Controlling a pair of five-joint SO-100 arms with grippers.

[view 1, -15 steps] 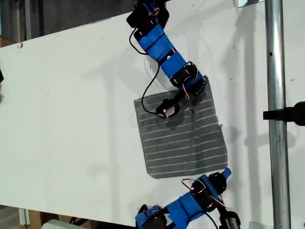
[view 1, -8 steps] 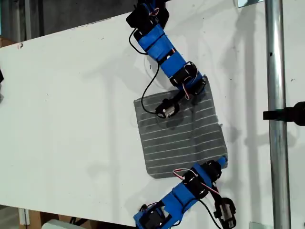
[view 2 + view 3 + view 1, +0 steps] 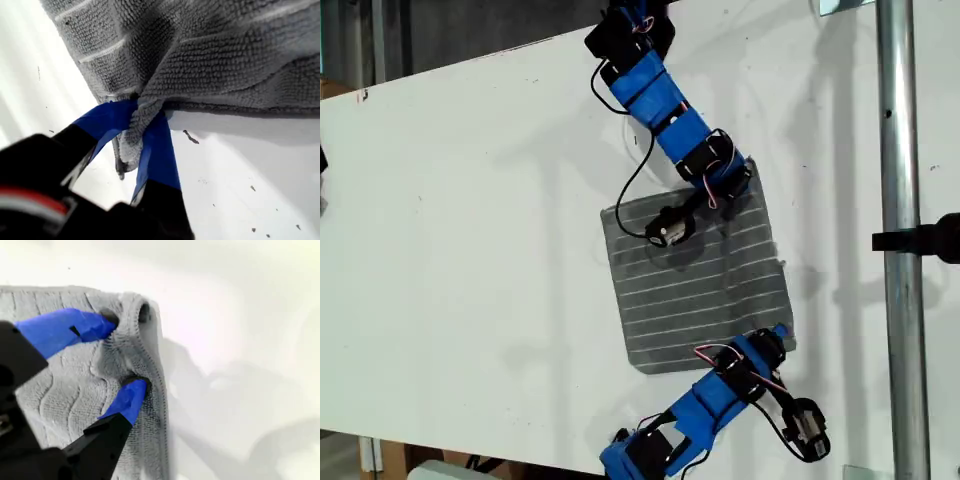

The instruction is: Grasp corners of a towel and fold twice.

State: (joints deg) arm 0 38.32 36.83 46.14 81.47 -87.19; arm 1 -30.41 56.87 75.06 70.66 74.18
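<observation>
The grey striped towel [image 3: 700, 280] lies flat on the white table [image 3: 470, 250], toward the exterior view's right. One blue arm reaches down from the far edge, its gripper [image 3: 740, 180] at the towel's far right corner. Another arm comes from the near edge, its gripper [image 3: 775, 335] at the near right corner. In the first wrist view my first gripper [image 3: 142, 120] is shut on a bunched corner of the towel [image 3: 225, 50]. In the second wrist view my second gripper [image 3: 122, 352] pinches a puckered corner of the towel [image 3: 65, 385] between its blue fingers [image 3: 75, 327].
A vertical metal pole [image 3: 900, 250] with a black clamp [image 3: 930, 240] stands at the exterior view's right, close to the towel. A black cable [image 3: 638, 190] and a wrist camera [image 3: 670, 228] hang over the towel's far part. The table spreads wide toward the exterior view's left.
The arm at the near edge lowered its gripper onto the near right corner. The far arm and the towel stayed put.
</observation>
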